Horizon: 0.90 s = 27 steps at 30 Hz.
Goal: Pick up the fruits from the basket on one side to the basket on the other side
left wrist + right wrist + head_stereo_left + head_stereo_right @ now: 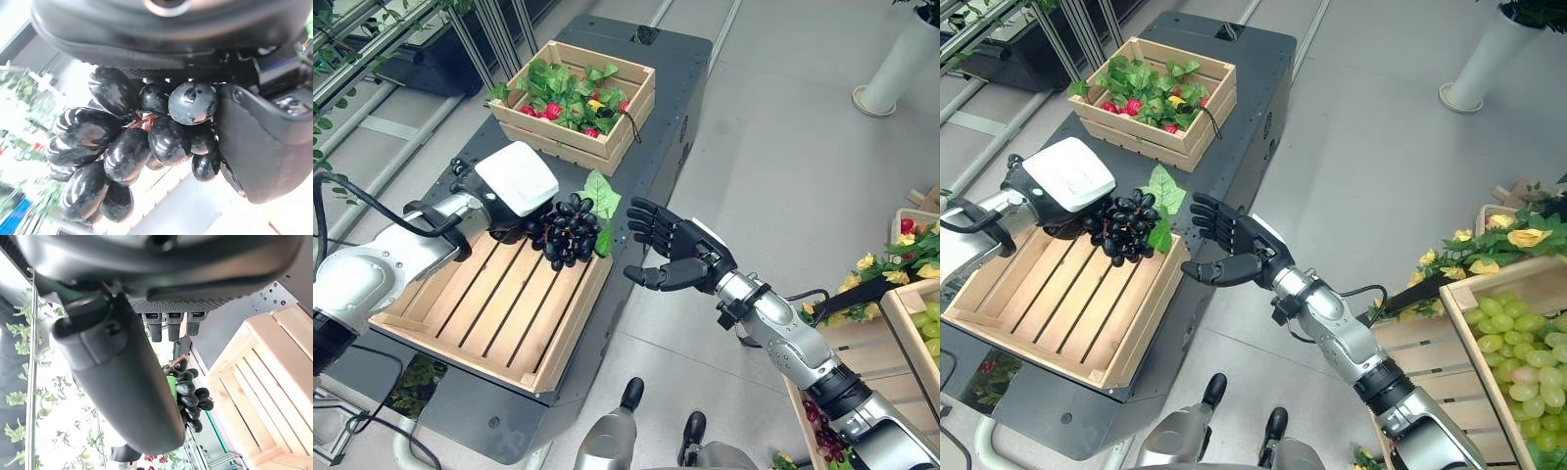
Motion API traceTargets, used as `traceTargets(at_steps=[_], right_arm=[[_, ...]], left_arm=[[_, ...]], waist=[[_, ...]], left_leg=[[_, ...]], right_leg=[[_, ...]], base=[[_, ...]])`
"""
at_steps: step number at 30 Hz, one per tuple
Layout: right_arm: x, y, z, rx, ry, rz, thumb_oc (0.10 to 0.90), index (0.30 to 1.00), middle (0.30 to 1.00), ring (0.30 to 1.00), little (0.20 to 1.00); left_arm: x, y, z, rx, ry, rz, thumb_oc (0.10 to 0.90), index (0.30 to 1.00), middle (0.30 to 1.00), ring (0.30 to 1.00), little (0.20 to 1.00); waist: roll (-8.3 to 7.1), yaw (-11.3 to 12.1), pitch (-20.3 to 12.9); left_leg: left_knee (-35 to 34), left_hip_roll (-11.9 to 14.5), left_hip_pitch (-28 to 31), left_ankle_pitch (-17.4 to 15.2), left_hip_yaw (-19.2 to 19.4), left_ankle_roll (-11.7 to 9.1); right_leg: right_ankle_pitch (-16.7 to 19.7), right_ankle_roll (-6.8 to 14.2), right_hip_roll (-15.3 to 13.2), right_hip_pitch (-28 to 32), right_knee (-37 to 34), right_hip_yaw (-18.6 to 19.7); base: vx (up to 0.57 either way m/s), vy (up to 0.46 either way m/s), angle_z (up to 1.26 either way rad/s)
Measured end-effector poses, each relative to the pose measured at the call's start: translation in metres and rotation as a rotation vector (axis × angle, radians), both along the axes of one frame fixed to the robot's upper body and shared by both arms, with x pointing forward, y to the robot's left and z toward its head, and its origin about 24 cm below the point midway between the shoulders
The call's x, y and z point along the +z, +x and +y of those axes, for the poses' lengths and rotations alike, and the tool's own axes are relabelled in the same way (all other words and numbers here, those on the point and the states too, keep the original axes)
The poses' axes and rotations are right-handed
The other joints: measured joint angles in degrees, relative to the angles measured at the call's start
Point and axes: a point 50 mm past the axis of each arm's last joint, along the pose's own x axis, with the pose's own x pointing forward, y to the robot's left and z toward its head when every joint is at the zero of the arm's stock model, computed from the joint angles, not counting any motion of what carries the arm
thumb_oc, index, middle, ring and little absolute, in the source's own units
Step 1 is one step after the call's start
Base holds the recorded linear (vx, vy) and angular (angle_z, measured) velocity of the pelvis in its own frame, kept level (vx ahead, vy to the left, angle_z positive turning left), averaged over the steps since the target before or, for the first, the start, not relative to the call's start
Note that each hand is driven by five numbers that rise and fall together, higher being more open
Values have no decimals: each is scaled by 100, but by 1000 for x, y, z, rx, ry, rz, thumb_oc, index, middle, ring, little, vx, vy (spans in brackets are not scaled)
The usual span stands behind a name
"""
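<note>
A bunch of black grapes (570,230) with a green leaf (600,196) hangs over the far right corner of the empty slatted wooden crate (576,318). My left hand (514,181), with its white cover on top, is shut on the bunch. Up close, the grapes (132,147) press against the palm beside the thumb (264,147). My right hand (671,250) is open and holds nothing. It floats just right of the crate, off the table's edge, palm turned toward the grapes (191,399).
A second crate (607,147) of leaves and red fruit stands at the far end of the dark table (680,108). At the right are wooden boxes with green grapes (1513,333), dark red grapes (822,423) and yellow flowers (1526,237). Grey floor lies between.
</note>
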Motion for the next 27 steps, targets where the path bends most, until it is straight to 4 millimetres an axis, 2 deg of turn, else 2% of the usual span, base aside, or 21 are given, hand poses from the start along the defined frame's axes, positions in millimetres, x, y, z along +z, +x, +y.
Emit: traceTargets(at_steps=[4, 10, 13, 22, 27], right_arm=[[-4, 0, 4, -57, 64, 60, 800, 900, 900, 900, 900], [-25, -10, 1, -103, 101, 170, 800, 900, 900, 900, 900], [-29, -11, 0, -112, 112, 194, 800, 900, 900, 900, 900], [-34, -14, 5, -79, 268, 340, 800, 900, 900, 900, 900], [-35, -17, 9, 18, 353, 399, 800, 900, 900, 900, 900]], left_arm=[[3, -4, -11, -56, -88, 19, 400, 300, 300, 300, 300], [16, -8, -10, -84, -176, -34, 400, 300, 300, 300, 300], [22, -9, -11, -114, -243, -55, 400, 300, 300, 300, 300], [24, -18, -28, -224, -247, -56, 400, 300, 300, 300, 300], [22, -19, -29, -229, -250, -49, 400, 300, 300, 300, 300]], waist=[[34, -4, -22], [38, -11, -24], [39, -14, -25], [49, -16, -34], [75, -13, -55]], left_leg=[[-68, -8, 6, 28, 3, 40], [-145, -12, 101, 27, 30, 40], [-146, -13, 105, 27, 35, 40], [-145, -11, 117, 28, 41, 41], [-145, -11, 118, 28, 43, 41]], right_leg=[[23, 14, -6, 7, -66, -3], [55, 27, -9, 112, -184, 9], [65, 27, -9, 121, -197, 10], [73, 29, -9, 135, -198, 12], [74, 29, -9, 135, -198, 11]], base=[[40, 3, 0], [7, 0, 0], [0, 0, 0], [0, 0, 0], [0, 0, 0]])
